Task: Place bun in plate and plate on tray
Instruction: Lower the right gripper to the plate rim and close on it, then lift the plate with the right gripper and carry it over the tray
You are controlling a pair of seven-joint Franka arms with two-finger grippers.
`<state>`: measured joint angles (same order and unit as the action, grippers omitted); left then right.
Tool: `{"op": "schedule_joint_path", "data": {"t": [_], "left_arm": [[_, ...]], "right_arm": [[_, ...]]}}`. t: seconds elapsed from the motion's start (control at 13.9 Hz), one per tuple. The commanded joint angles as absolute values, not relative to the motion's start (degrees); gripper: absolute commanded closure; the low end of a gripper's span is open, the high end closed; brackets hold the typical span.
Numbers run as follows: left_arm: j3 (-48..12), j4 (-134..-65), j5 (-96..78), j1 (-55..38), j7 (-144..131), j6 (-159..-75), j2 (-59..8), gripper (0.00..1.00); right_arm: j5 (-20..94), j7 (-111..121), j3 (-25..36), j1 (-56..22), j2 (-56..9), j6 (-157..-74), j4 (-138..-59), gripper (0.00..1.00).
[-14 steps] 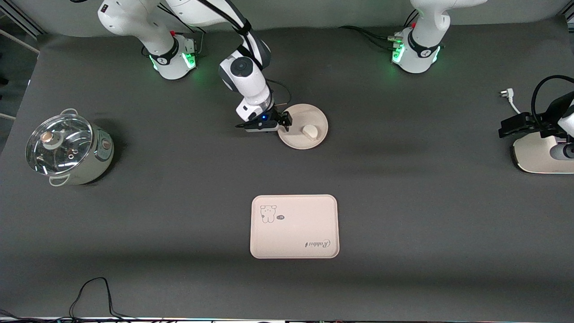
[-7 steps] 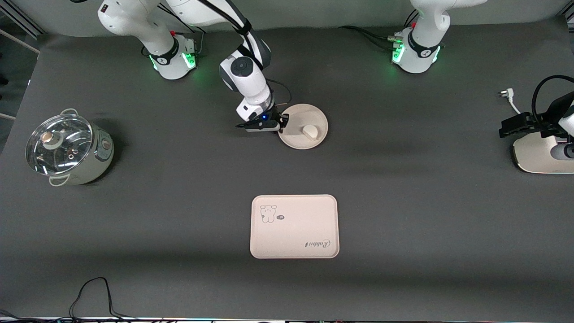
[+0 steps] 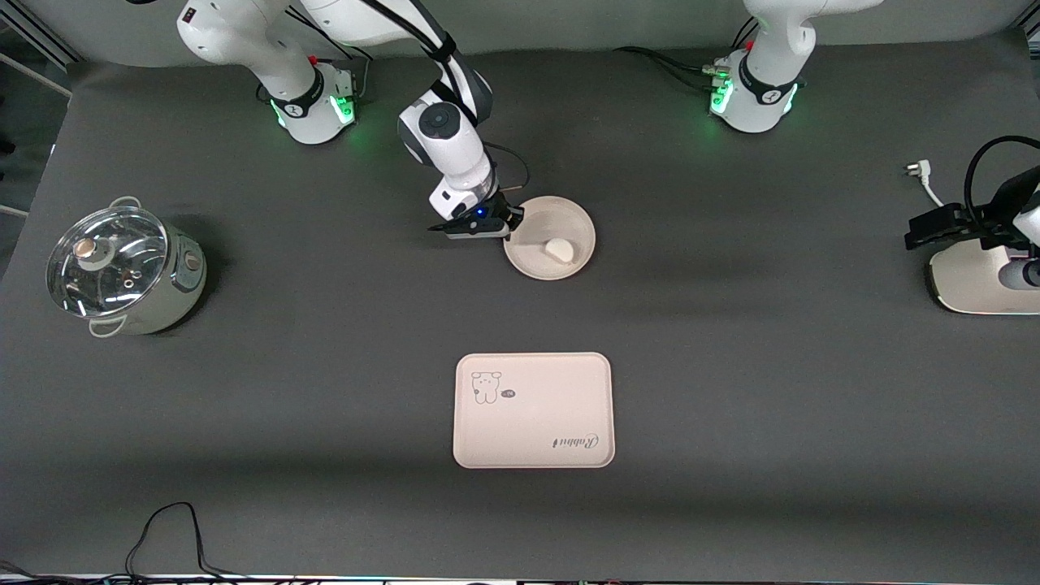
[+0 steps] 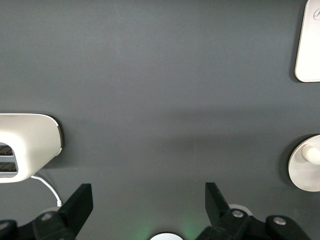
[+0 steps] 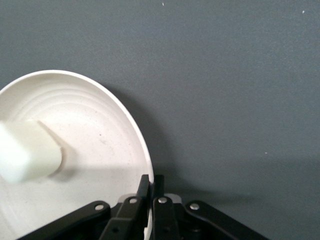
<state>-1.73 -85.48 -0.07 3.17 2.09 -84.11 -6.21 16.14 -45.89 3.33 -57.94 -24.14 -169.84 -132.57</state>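
The round cream plate [image 3: 569, 219] lies on the dark table, farther from the front camera than the tray [image 3: 533, 410]. The small off-white bun [image 3: 558, 249] lies in the plate. My right gripper [image 3: 510, 227] is shut on the plate's rim at the right arm's end. In the right wrist view the fingers [image 5: 144, 187] pinch the rim of the plate [image 5: 95, 125], with the bun [image 5: 27, 150] inside. My left gripper [image 3: 914, 231] waits open and empty at the left arm's end of the table. The left wrist view shows its gripper [image 4: 148, 200] open, and also the plate [image 4: 302, 175], the bun [image 4: 312, 154] and the tray [image 4: 309, 45].
A pot with a glass lid [image 3: 122, 268] stands at the right arm's end of the table. A white appliance [image 3: 975, 280] with a cord and plug [image 3: 918, 171] stands under the left arm. A black cable [image 3: 162, 528] lies at the table's front edge.
My right gripper has shut on the plate's rim. The plate has shifted slightly toward the front camera and the bun has slid in it the same way. The left arm has not moved.
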Motion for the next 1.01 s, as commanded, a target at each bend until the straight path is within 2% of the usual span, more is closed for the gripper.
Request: {"op": "schedule_joint_path", "data": {"t": [0.0, 0.5, 0.72, 0.94], "left_arm": [[-1.58, -84.29, -0.09, 2.99, 2.72, -84.29, -6.68, 0.00], [-1.58, -84.38, -0.09, 3.16, 2.72, -84.29, -6.68, 0.00], [-1.49, -84.37, -0.09, 3.08, 2.72, -84.46, -6.68, 0.00], [-1.58, -84.38, -0.09, 3.16, 2.72, -84.46, -6.68, 0.00]], "right_arm": [[18.02, -44.21, 3.34, -57.83, -21.64, -167.79, -132.45, 0.98], [17.93, -39.64, 3.43, -56.34, -3.71, -153.29, -132.54, 0.98], [17.93, -38.33, 3.51, -54.94, -1.15, -151.00, -132.19, 0.98], [17.84, -33.69, 3.52, -50.30, -2.71, -150.82, -129.65, 0.98]]}}
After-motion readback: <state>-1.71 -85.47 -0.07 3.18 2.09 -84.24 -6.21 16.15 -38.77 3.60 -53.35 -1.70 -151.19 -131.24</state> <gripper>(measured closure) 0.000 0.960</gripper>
